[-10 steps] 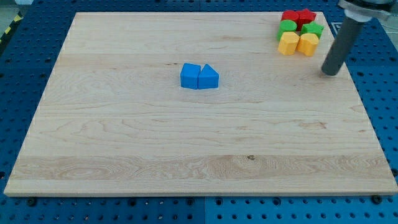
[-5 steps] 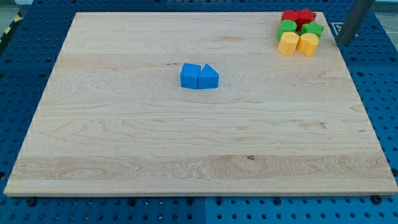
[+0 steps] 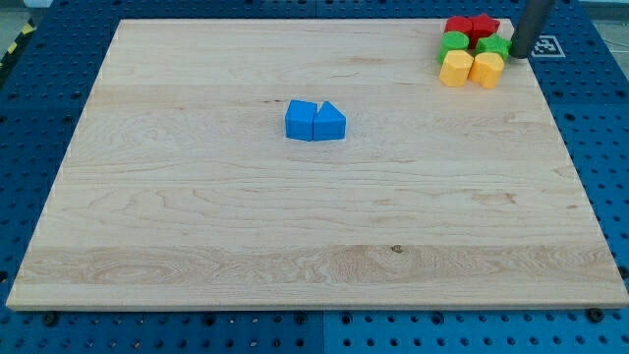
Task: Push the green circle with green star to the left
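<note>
Moved leftward, my tip [image 3: 522,54] sits just right of green star [image 3: 494,46].

Cluster of six blocks [image 3: 473,47] at the board's [image 3: 197,216] top-right corner, my tip [image 3: 521,55] seemingly touching its right, two blocks [image 3: 314,121] mid-board

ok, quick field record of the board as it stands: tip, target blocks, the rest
tip: my tip at the view's top right, just right of the green star
targets: green circle left of the green star, in one cluster
cluster neighbours: two red blocks above, two yellow blocks below
elsewhere: two blue blocks side by side near the board centre
task: greens not yet pushed left
</note>
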Available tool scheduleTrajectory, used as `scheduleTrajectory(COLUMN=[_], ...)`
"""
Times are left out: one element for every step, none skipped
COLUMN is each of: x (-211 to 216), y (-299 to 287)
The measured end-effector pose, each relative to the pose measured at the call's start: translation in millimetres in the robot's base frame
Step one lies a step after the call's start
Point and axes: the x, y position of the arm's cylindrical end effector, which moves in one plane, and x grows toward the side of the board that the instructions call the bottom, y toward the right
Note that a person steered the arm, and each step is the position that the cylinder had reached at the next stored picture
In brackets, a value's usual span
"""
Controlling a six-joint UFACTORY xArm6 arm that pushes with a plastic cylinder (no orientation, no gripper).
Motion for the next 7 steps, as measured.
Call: scheduleTrajectory(x=[0, 0, 0, 0, 0, 0, 0], y=[-7, -12, -21, -32, -43, -47, -59])
